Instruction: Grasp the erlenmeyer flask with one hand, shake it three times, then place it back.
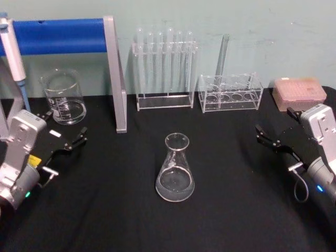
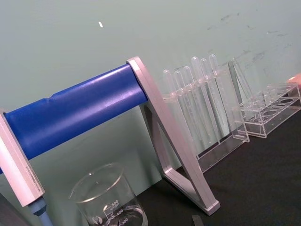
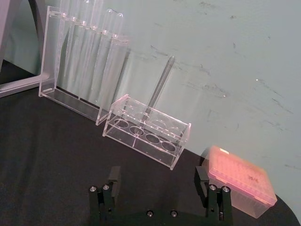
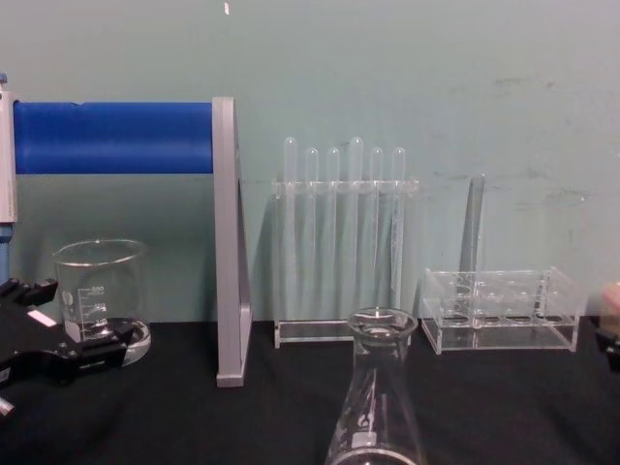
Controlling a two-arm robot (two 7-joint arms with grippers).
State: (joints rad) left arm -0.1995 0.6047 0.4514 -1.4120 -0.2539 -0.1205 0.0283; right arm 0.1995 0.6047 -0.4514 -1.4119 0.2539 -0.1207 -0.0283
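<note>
Both left claw point(image 1: 68, 125) and right claw point(image 1: 274, 122) gape empty.

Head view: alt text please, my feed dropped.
A clear glass conical erlenmeyer flask stands upright and untouched mid-table on black cloth. The black left gripper and black right gripper sit open at either side, well apart from it.

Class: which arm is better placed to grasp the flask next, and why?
Right, narrowly. The right gripper is open, with bare black cloth between it and the erlenmeyer flask. The left gripper, also open, sits close to the beaker and stand.
</note>
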